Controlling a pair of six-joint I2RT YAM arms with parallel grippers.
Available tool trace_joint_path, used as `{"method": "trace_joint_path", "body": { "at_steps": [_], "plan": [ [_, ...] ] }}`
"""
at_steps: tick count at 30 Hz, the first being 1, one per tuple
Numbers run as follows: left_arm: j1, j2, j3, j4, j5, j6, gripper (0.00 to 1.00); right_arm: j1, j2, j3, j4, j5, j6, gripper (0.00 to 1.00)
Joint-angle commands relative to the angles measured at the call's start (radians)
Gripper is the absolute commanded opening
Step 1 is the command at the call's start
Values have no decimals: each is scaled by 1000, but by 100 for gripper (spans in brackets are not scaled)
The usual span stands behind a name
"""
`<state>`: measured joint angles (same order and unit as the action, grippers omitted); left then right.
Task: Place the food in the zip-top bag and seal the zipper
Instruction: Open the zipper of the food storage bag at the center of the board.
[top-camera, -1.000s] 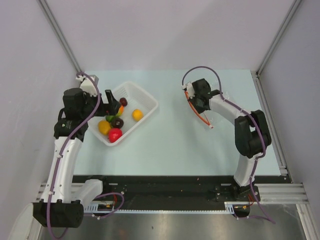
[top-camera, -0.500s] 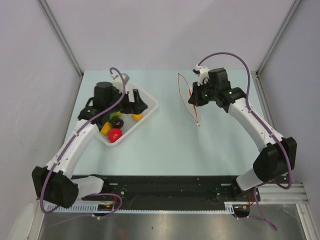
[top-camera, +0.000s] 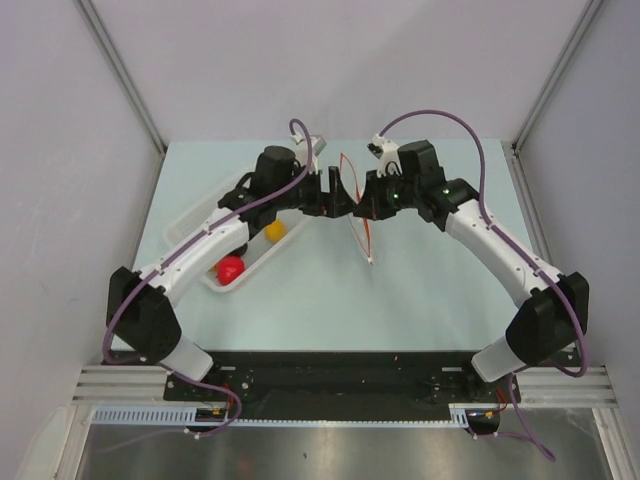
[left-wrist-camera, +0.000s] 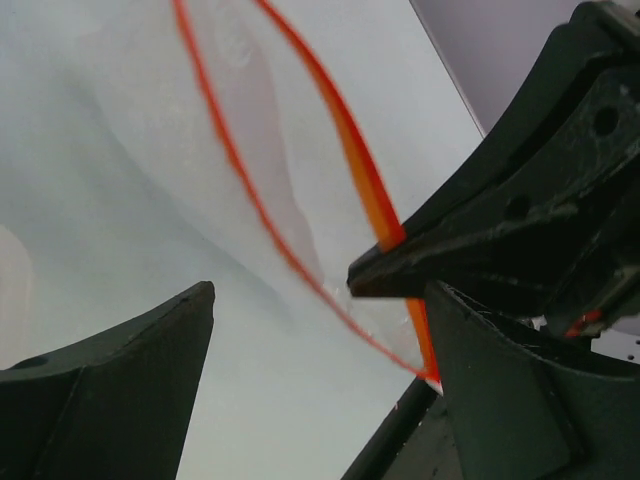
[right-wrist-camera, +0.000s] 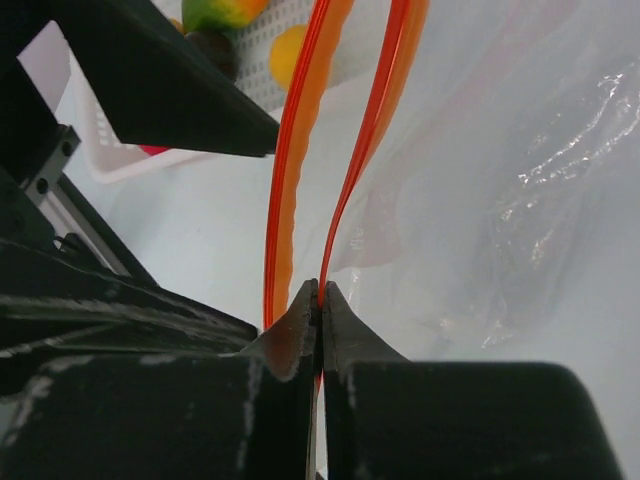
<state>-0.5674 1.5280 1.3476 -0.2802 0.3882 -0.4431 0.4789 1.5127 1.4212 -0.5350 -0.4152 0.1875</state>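
Nearest to us, the white basket (top-camera: 218, 286) shows several pieces of food, among them one red piece (top-camera: 231, 267) and one orange piece (top-camera: 274, 230). Further on, the right gripper (right-wrist-camera: 320, 290) pinches one of the two strips of the zipper (right-wrist-camera: 300, 120). The one zip-top bag (top-camera: 360, 225) hangs there with its mouth apart, and the left gripper (top-camera: 337, 196) stands wide beside it.

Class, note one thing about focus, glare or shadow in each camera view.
Top external: even, soft light, no harsh shadows on the table. Left wrist: left gripper's fingers dark and soft-edged. Right wrist: white glare on the zip-top bag; basket behind out of focus.
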Motion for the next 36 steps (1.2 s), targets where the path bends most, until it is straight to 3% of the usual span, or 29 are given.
{"method": "trace_joint_path", "body": {
  "at_steps": [1,7,10,11,14,16,24,29,36],
  "plan": [
    [-28,50,42,32,-61,-40,88,24,21,36,38,9,44,0],
    [-6,67,19,-42,-161,15,58,0,-2,28,18,26,41,0],
    [50,54,-45,-43,-75,-5,40,-46,-25,6,10,21,29,0],
    [64,46,-62,-54,-68,1,27,-59,-31,-5,9,24,24,0],
    [113,35,-97,-111,-42,47,8,-127,-63,-53,1,10,18,0],
    [153,32,-94,-170,-37,93,2,-170,-83,-77,-17,4,7,0],
    [175,-26,39,-471,-18,381,0,-253,-120,-126,-105,-190,-14,0],
    [173,-29,108,-628,-22,437,0,-227,-92,-244,9,-243,58,0],
    [166,70,101,-606,-60,458,0,-180,53,-196,47,-201,61,0]
  ]
}}
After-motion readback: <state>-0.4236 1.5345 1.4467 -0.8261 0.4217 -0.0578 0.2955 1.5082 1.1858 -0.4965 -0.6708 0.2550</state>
